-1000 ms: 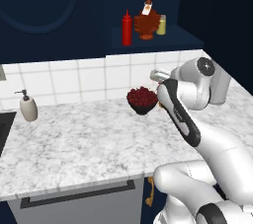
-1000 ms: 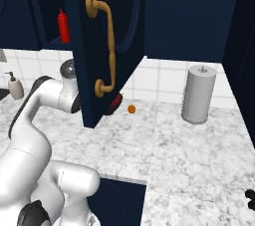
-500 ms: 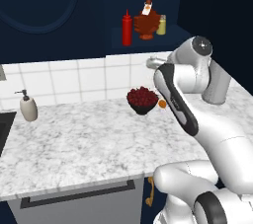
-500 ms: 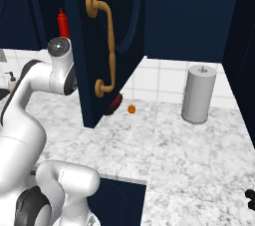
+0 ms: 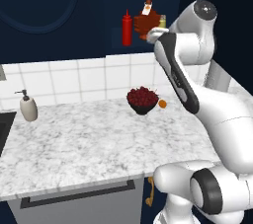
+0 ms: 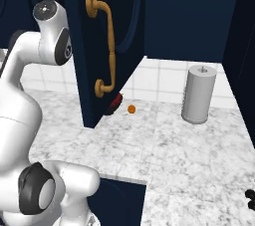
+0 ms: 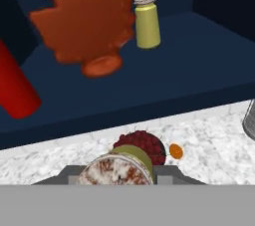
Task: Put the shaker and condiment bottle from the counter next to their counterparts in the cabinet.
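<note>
The shaker (image 7: 121, 166), clamped in the closed gripper (image 7: 119, 170), is best set upright beside its twin (image 7: 147, 19) on the cabinet (image 7: 189, 56) shelf.

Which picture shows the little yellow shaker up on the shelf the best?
The hand view: the shaker on the shelf stands big and clear, grey cap and all, beside the maple-leaf bottle. In the left base view it is a tiny sliver peeking out behind the arm.
</note>
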